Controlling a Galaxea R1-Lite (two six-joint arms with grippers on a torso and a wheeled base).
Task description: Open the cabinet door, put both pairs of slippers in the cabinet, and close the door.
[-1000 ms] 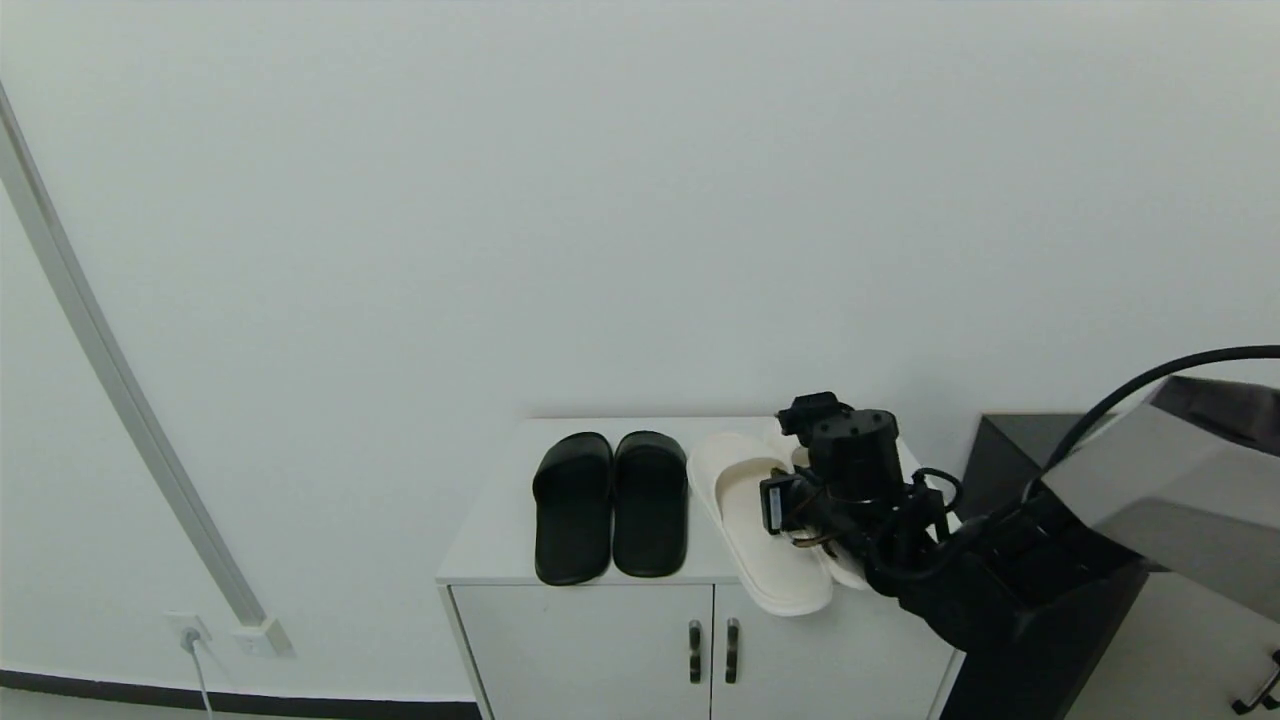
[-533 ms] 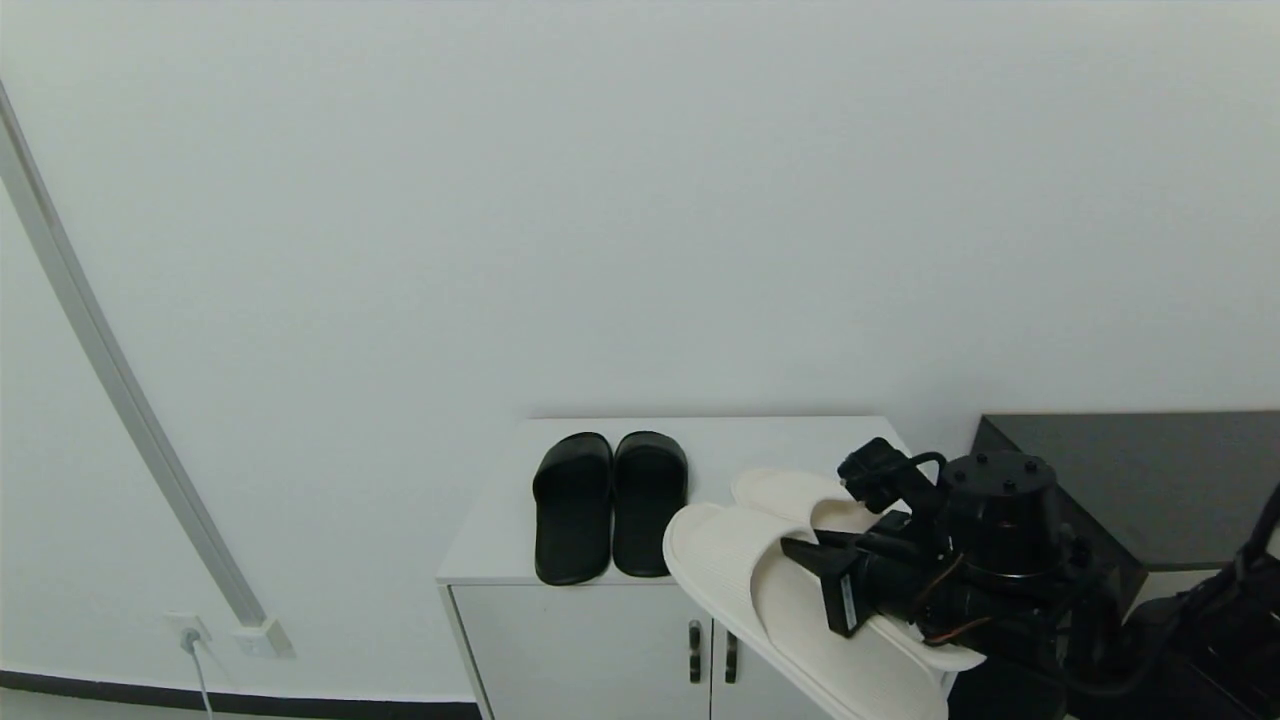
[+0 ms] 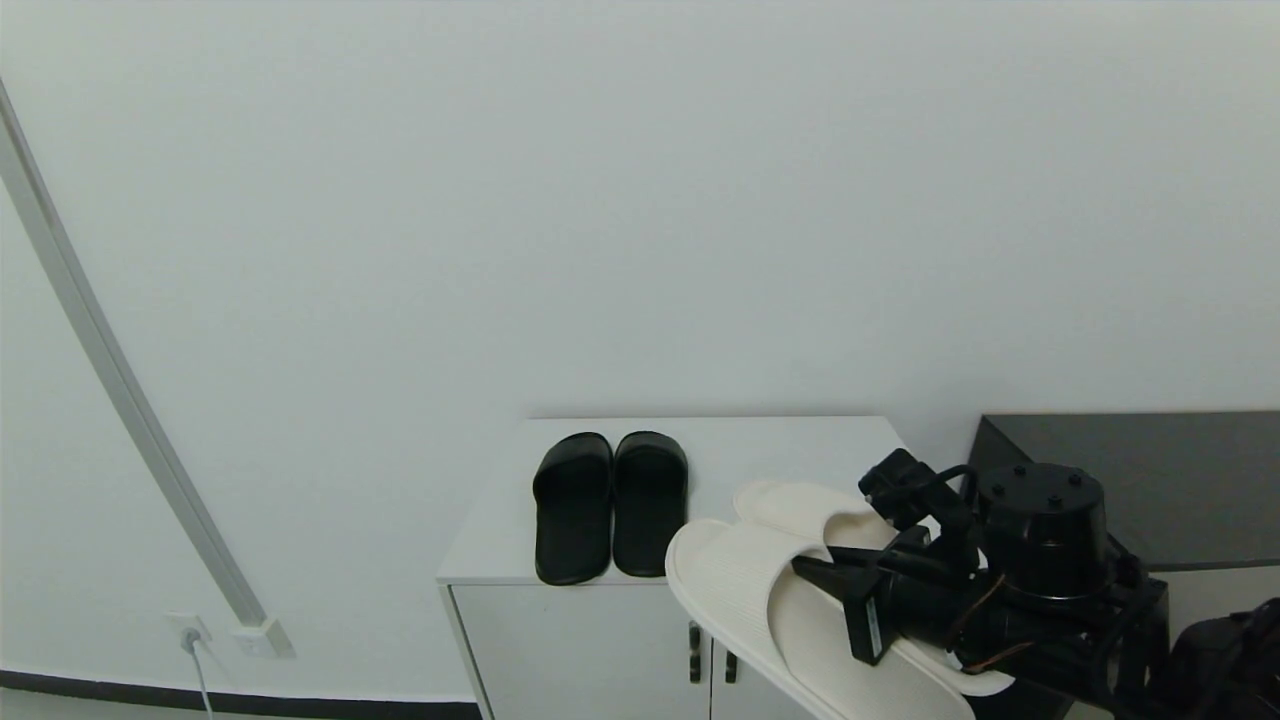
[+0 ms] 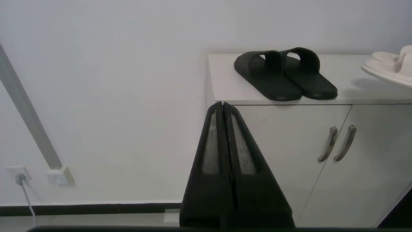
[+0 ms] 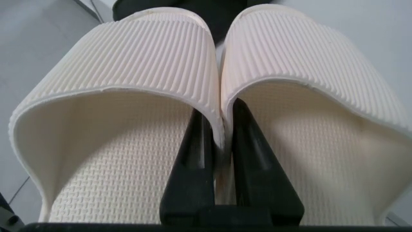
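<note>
Lifted off the cabinet top within the last second, the white slippers [image 3: 760, 590] now hang in the air in front of the cabinet's right door, a little lower and nearer than half a second ago. The right gripper [image 3: 830, 578] carries them as a pair. In the right wrist view its two black fingers [image 5: 193, 167] reach under the ribbed straps, one into each slipper, and pinch the adjoining inner edges between them. The slippers tilt, with their toe ends pointing up and to the left. The black slippers [image 3: 610, 505] lie side by side on the left half of the white cabinet [image 3: 580, 645] top, toes toward the far wall. Both cabinet doors are shut, and two dark vertical handles [image 3: 694, 650] sit close together at the centre seam, the right one partly hidden behind the white slippers. The left gripper [image 4: 223, 113] hangs low, left of the cabinet and apart from it, its fingers [image 4: 212, 148] pressed together with nothing between them. A grey conduit [image 3: 100, 350] runs diagonally down the white wall on the left to a wall socket [image 3: 188, 632] with a cable plugged in. A dark tabletop [image 3: 1180, 480] stands to the right of the cabinet.
</note>
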